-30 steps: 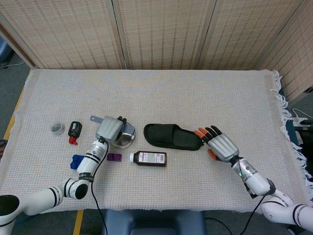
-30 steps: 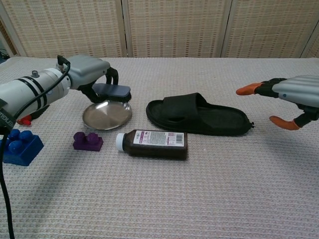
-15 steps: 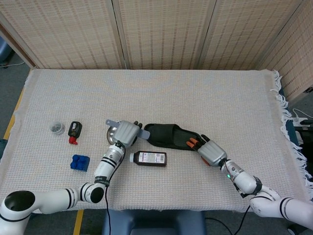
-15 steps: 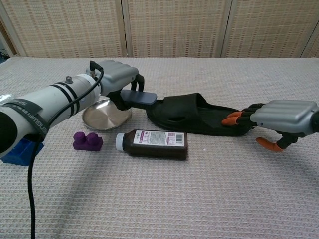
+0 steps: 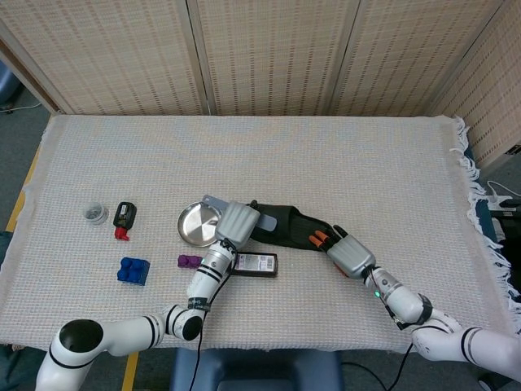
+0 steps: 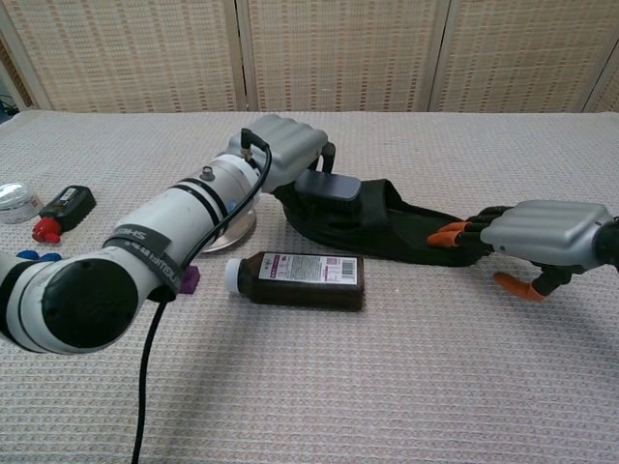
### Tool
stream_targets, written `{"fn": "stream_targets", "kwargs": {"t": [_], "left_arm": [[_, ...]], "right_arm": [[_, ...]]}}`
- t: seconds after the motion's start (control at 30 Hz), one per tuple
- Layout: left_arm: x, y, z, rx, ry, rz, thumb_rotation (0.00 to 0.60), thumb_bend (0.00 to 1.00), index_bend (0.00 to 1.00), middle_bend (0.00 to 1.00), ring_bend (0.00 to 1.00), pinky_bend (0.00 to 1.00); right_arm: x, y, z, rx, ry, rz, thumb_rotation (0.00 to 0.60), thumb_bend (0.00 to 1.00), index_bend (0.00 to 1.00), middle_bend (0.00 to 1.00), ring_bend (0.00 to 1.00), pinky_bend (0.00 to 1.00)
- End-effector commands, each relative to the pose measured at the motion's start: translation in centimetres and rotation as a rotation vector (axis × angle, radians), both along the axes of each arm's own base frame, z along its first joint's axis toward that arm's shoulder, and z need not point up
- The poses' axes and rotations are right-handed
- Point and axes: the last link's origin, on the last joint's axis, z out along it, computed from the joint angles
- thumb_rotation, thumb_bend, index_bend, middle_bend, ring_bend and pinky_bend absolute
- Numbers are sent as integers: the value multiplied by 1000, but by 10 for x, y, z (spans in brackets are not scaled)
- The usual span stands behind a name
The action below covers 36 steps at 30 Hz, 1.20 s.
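Observation:
A black slipper [image 5: 293, 229] [image 6: 406, 232] lies at the table's middle. My left hand [image 5: 238, 221] [image 6: 290, 150] grips a flat dark grey piece [image 6: 327, 187], whose pale end [image 5: 212, 200] sticks out behind the hand. It holds the piece just above the slipper's strap end. My right hand [image 5: 350, 253] [image 6: 542, 235] lies at the slipper's other end. Its orange fingertips [image 6: 453, 232] rest on the slipper's rim and its thumb stays clear of it. Nothing is held in the right hand.
A round metal dish [image 5: 195, 224] [image 6: 242, 228] sits left of the slipper. A brown bottle [image 5: 259, 262] [image 6: 295, 280] lies in front, and a purple brick [image 5: 189, 261] beside it. Further left are a blue brick [image 5: 133, 270], a black and red item [image 5: 124, 217] [image 6: 63, 207] and a small tin [image 5: 96, 213] [image 6: 14, 201].
My left hand carried the flat piece rightward, from above the dish to above the slipper. My right hand moved left and settled its fingertips on the slipper's end.

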Motion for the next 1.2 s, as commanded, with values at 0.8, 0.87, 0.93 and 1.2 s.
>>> {"fn": "stream_targets", "kwargs": {"t": [0.8,0.87,0.93,1.2], "left_arm": [[9,-13,-13,22,61,-79,600,422,436,494,774,1000],[13,-17,-15,37,77,-113,600,422,444,506,774,1000],[14,-20,-17,50,93,-135,600,422,452,515,774,1000],[7,-20,-30,104,248,-161,600,421,457,524,773,1000]], "right_arm": [[1,0,1,0,-12,-11,600,601,0,0,0,0],[2,0,2,0,-14,-16,600,601,0,0,0,0],[1,1,2,-1,-15,-20,600,601,0,0,0,0],[2,1,3,2,-23,-32,600,601,0,0,0,0]]}}
